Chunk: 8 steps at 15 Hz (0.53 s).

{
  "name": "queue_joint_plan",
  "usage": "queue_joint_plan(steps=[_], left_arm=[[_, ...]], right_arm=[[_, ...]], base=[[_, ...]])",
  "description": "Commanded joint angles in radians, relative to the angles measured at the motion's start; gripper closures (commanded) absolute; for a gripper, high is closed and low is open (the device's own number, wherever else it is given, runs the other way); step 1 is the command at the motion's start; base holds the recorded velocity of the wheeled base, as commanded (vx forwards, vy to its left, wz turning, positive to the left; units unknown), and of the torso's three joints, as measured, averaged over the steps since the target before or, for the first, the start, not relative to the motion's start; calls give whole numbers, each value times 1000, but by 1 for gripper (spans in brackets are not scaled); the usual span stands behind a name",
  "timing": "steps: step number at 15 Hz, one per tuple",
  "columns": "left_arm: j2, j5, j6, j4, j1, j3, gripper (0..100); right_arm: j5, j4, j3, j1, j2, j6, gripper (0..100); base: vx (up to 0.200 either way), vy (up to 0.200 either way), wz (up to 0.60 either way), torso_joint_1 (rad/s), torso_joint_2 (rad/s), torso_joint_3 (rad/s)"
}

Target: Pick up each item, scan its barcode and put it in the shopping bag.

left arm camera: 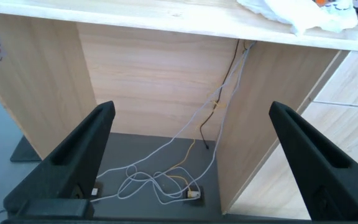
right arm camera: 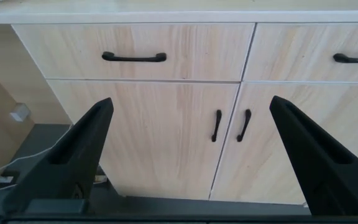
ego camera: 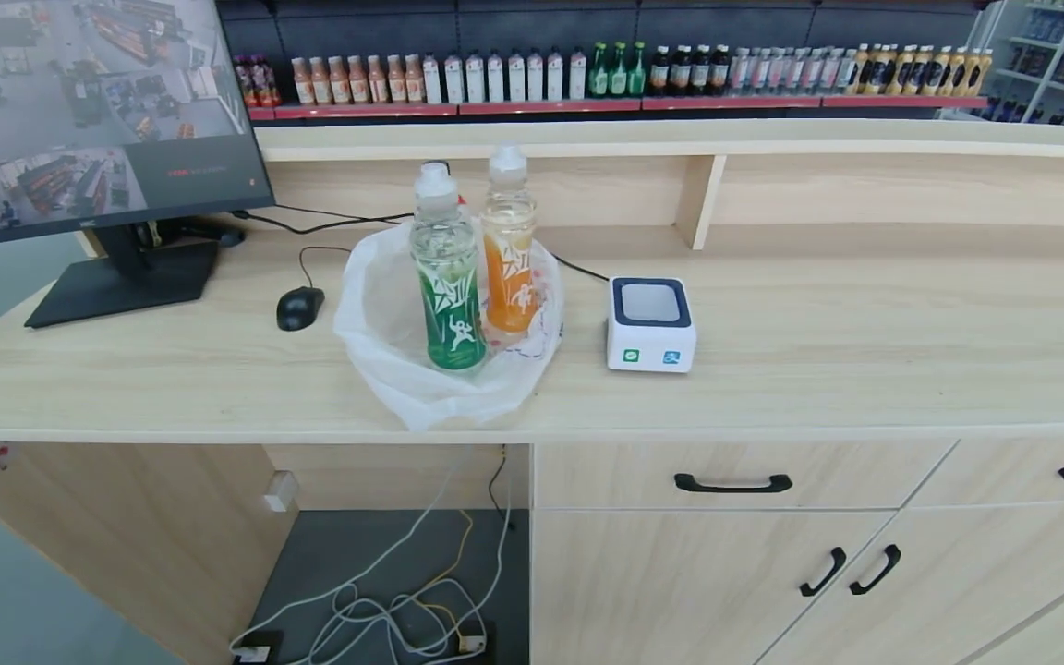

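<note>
Apparently the bagging step is all but done: a green bottle (ego camera: 448, 277) and an orange bottle (ego camera: 508, 249) are seen standing upright, side by side, within the folds of the white shopping bag (ego camera: 384, 323) on the bench (ego camera: 864, 342), the scanner (ego camera: 650, 323) just beside it (on the robot's right). The left gripper (left arm camera: 191, 109) and right gripper (right arm camera: 191, 106) are held in front of the bench at about the height of its top, jaws wide apart and empty. Should any item be left unscanned, an arm would have to be moved forward first.
</note>
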Motion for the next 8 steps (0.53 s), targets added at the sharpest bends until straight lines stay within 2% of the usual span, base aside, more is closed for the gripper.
queue_joint_plan(steps=[1,4,8], left_arm=[[0,0,-1,0,0,1,0],[0,0,1,0,0,1,0],[0,0,1,0,0,-1,0]], right_arm=[[1,0,-2,0,3,-1,0],[1,0,0,0,3,-1,0],[1,0,0,0,3,-1,0]], base=[[0,-200,0,2,2,2],[0,-200,0,5,7,2],[0,0,0,0,0,0]])
